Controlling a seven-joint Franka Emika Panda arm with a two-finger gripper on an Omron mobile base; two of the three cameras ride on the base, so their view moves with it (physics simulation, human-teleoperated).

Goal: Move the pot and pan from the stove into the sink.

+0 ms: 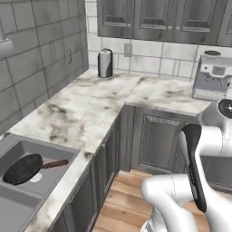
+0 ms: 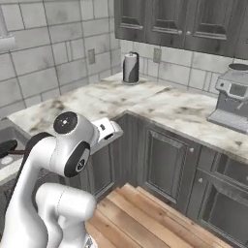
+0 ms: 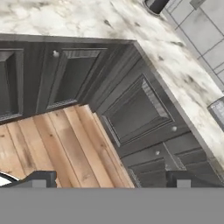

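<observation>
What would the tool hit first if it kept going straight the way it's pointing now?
Probably the dark lower cabinet doors at the inside corner under the marble counter. The open tool holds nothing, and nothing lies between; depth is unclear.

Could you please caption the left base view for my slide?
Black pan lies in the sink; marble counter turns the corner.

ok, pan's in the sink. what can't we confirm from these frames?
- Sink, left base view: frame edge cuts off its near basin, contents unknown.
- Pan, right base view: mostly hidden by the arm and frame edge.
- Hand, hand view: fingertips apart, nothing between; the bottom edge cuts them off.
</observation>
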